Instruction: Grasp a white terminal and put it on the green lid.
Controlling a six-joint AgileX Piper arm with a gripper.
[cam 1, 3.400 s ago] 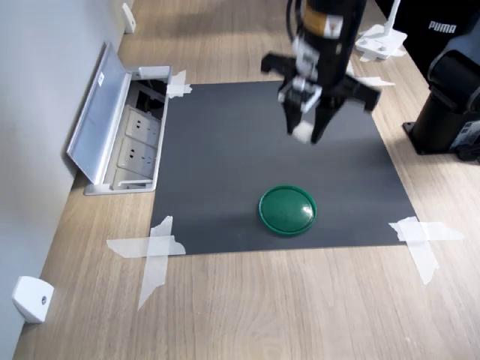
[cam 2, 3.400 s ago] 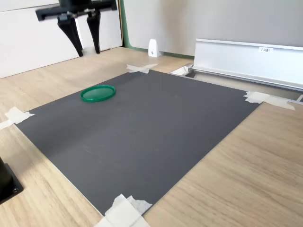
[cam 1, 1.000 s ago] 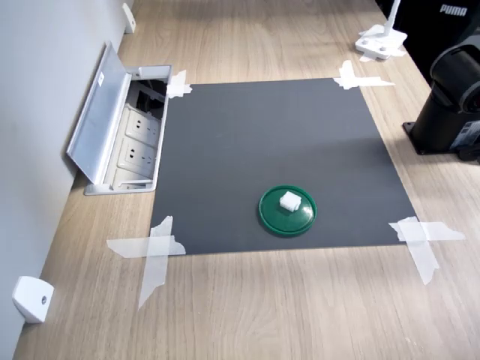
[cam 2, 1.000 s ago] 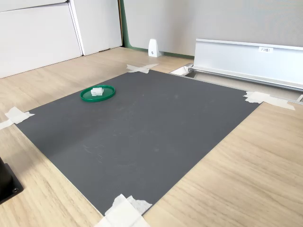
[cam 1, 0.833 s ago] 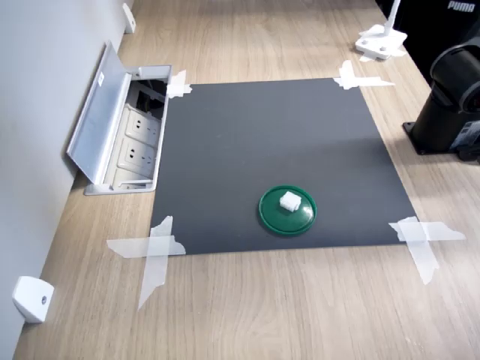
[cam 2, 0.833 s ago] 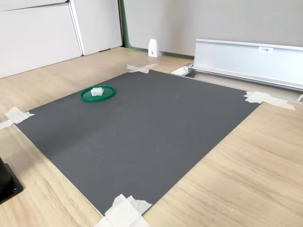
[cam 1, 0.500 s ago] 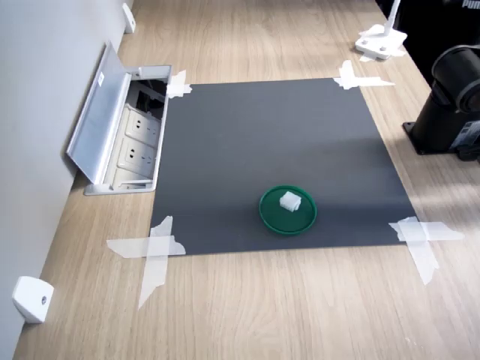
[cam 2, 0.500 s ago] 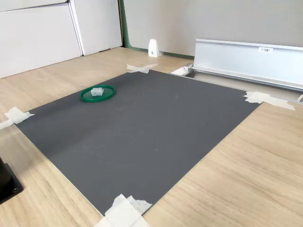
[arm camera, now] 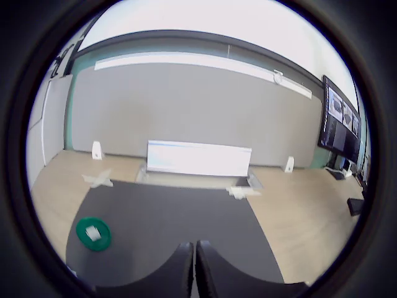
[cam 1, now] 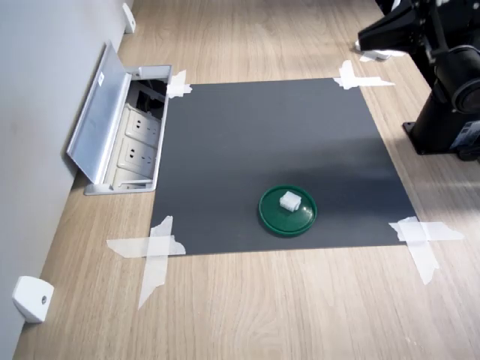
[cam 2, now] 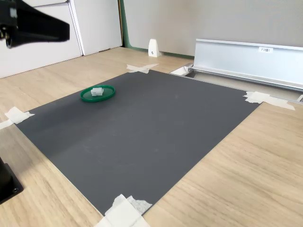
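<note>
The green lid (cam 1: 288,217) lies on the black mat near its front edge in the first exterior view. The white terminal (cam 1: 289,200) rests on the lid, a little off centre. Both show again in the second exterior view, the lid (cam 2: 106,95) with the terminal (cam 2: 97,91) on it, and in the wrist view, the lid (arm camera: 84,239) and the terminal (arm camera: 93,233). My gripper (cam 1: 367,34) hangs high at the first exterior view's upper right, far from the lid, and at the second exterior view's upper left (cam 2: 64,29). In the wrist view its fingers (arm camera: 183,273) meet, shut on nothing.
The black mat (cam 1: 255,135) is taped to the wooden table at its corners. An open socket box with a silver flap (cam 1: 105,124) sits along the first exterior view's left. A white wedge piece (cam 1: 31,298) lies at the front left. The arm's black base (cam 1: 450,112) stands at the right.
The gripper, which held the terminal above the mat 3.4 s ago and then left both exterior views, has come back into view high up. The terminal now lies on the lid.
</note>
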